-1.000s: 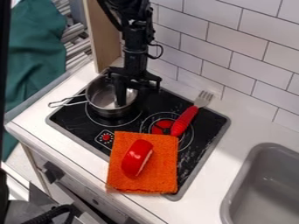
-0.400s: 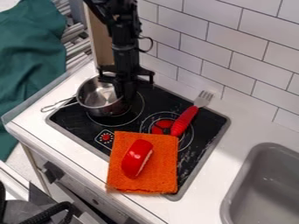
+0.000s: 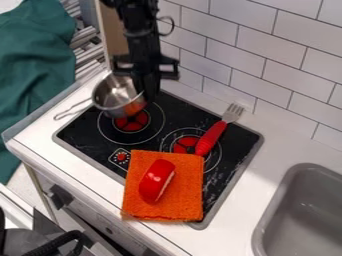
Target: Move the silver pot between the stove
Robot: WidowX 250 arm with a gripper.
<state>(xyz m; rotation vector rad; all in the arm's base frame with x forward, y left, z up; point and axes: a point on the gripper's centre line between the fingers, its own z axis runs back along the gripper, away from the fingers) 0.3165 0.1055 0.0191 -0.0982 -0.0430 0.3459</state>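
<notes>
Above the stove (image 3: 85,132), silver pot (image 3: 117,94) hangs tilted, jaws pinched on its rim. Probably light, stiff, smooth metal; could swivel, so grip the rim firmly, not the thin handle (image 3: 73,106).

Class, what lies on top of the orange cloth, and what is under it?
A red, curved object rests on the cloth. Underneath are parts of the black stovetop and white counter; what it covers is hidden.
</notes>
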